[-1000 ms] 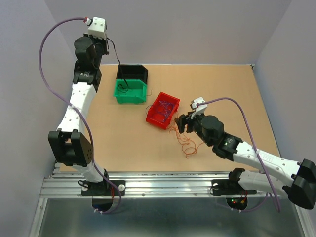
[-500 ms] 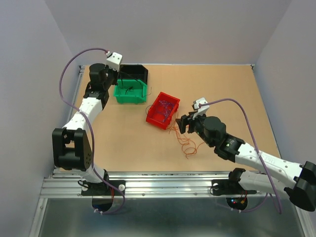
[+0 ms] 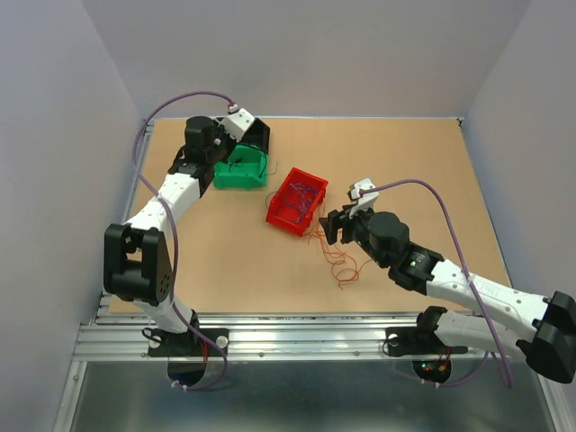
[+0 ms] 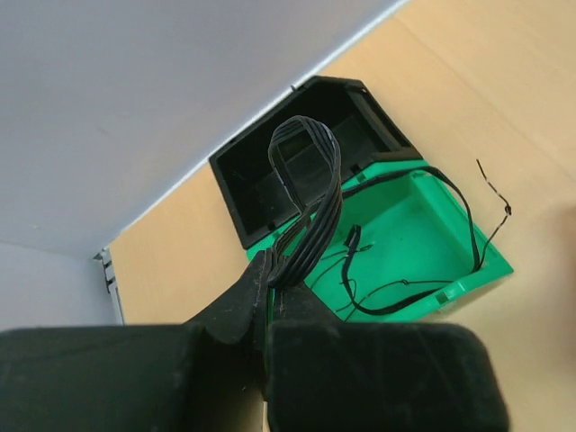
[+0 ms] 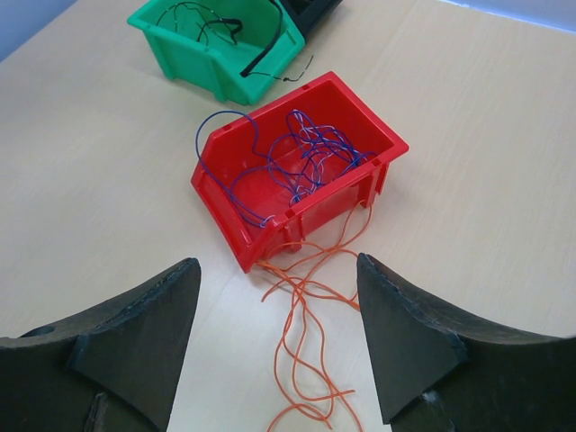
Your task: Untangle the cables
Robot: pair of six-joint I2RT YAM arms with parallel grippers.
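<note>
The red bin [image 5: 270, 229] is smooth plastic, orange cables [image 5: 290, 317] sleek, table [image 5: 468, 135] matt wood-look.

Tan table [image 3: 405, 153], pale grey walls [image 3: 315, 54]

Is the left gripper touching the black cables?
Touching. The left wrist view shows the left gripper closed on a looped bundle of black cables above the green bin.

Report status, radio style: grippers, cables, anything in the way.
Left gripper shut on black cables, by green bin. Right gripper open over orange cables. Blue cables inside red bin, which crowds the orange.
</note>
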